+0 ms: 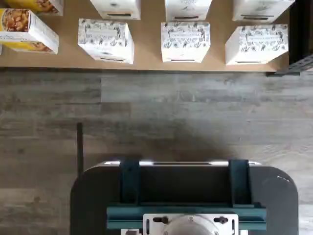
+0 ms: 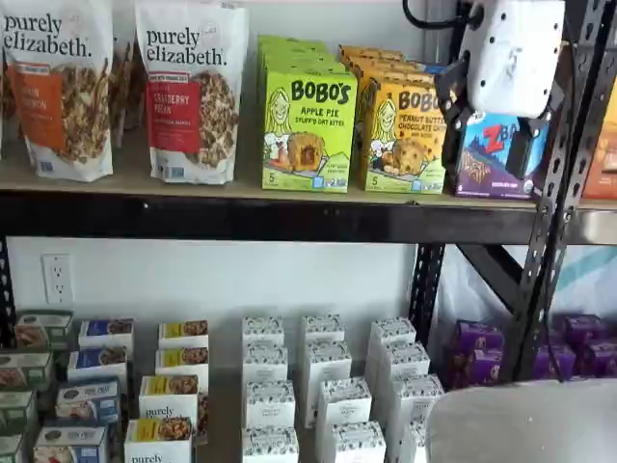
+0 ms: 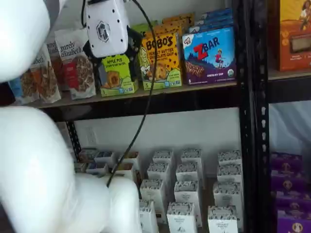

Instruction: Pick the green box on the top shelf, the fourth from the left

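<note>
granola bags: far left of the top shelf | green box: upright, close to the yellow-orange Bobo's carton on its right | gripper: fingers spread, holding nothing, out in front of the shelf, about before the Bobo's boxes | risk: tight neighbours, so a finger may snag or topple the yellow carton.

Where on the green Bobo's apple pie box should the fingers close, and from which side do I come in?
Come from the front and close the fingers across the narrow width of the green box, on its two side walls near the top. It stands upright at the edge of the top shelf, with a gap to the granola bag but the yellow Bobo's box close beside, so that side looks tight.
</note>
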You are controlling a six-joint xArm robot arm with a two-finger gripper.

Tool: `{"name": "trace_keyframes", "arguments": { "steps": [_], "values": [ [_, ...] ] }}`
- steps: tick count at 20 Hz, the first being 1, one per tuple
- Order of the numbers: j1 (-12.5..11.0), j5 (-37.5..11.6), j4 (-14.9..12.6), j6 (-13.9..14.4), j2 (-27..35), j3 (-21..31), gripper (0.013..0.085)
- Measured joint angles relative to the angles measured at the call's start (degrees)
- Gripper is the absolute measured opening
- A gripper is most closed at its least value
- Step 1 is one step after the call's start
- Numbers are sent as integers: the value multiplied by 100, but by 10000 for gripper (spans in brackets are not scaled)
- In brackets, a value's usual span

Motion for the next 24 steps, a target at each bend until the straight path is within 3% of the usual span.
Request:
{"name": "trace_keyframes", "arguments": {
  "steps": [3, 19, 22, 24],
  "values": [
    [-437, -309, 482, -255, -201, 177, 850],
    [-194, -677, 427, -79, -32, 141, 850],
    [-260, -617, 563, -94, 190, -10, 850],
    [-183, -749, 543, -43, 240, -20, 850]
  ]
}}
